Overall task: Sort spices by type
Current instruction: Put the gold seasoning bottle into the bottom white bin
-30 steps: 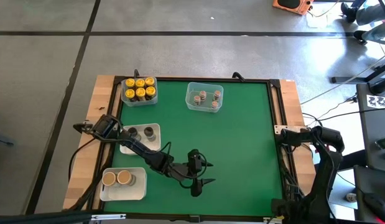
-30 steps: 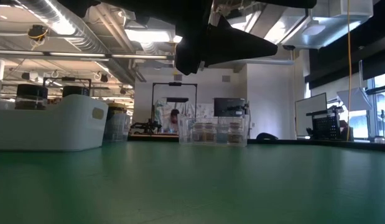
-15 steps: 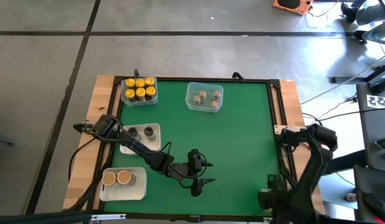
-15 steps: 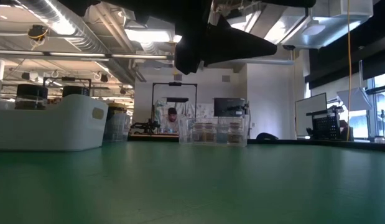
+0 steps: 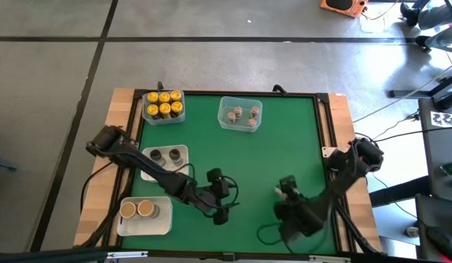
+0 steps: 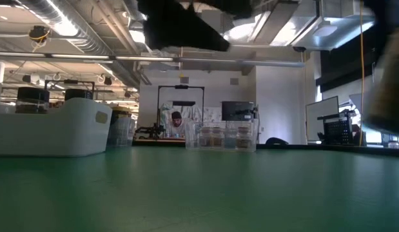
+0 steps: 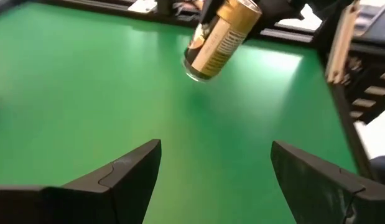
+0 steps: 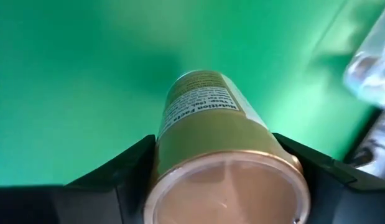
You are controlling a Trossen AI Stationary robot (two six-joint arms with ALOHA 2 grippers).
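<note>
Tan-lidded spice jar [image 8: 211, 143] clamped between the 2 fingers of the right gripper [image 5: 286, 191], carried lid-first above the green table [image 5: 284, 146] near its front edge, right of centre. The jar is a small cylinder with a gold-tan lid, a gold label bearing fine print and a darker base; the left wrist view shows it tilted, clear of the table surface. The left gripper [image 5: 220, 204] hangs well above the front centre with its fingers wide apart and nothing between them. The step in hand is judged to be transport of 1 jar toward its group: 2 matching tan-lidded jars [image 5: 136, 210] stand in the white tray [image 5: 163, 219] at the front left corner. Dark-lidded jars [image 5: 165, 155] occupy a second tray, yellow-lidded jars [image 5: 163, 104] a clear tub at the back left, grey-pink-lidded jars [image 5: 240, 115] another at the back centre. The next move probably calls for crossing leftward past the left arm, or a handover, then setting the jar upright.
</note>
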